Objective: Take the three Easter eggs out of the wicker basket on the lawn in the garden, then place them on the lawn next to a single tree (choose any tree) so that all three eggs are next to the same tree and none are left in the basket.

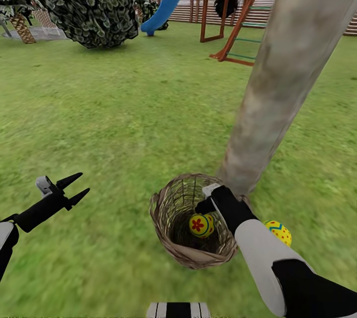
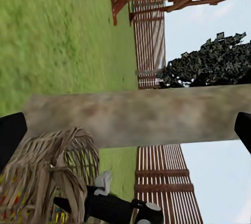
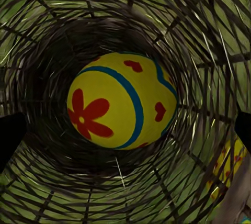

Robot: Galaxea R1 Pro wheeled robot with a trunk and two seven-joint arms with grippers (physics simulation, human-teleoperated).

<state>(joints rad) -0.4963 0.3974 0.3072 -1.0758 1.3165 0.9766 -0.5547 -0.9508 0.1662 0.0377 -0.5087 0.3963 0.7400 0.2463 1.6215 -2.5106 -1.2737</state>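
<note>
At the foot of the leaning grey-brown tree (image 1: 290, 70), on the garden lawn (image 1: 124, 110), my right gripper (image 1: 210, 199) reaches down over the rim of the wicker basket (image 1: 171, 238), which sits on the grass touching the base of the trunk. Its wrist camera looks straight down the woven walls at one yellow egg (image 3: 121, 108) with a red flower, red hearts and a blue band; black fingertips (image 3: 10, 139) show at both edges of that view, set wide apart, closed on nothing. From the head view that egg (image 1: 201, 225) lies on the basket floor alone. Another egg (image 1: 278, 231), yellow with a blue-green zigzag, rests on the grass just right of the basket, near the trunk. My left gripper (image 1: 74, 190) hangs over bare grass well to the left, fingers spread and empty. Far off stand a wooden playset (image 1: 233, 6), blue slide (image 1: 166, 1), slat fence (image 1: 307, 13) and dark bush (image 1: 89, 1). No writing is legible anywhere.
</note>
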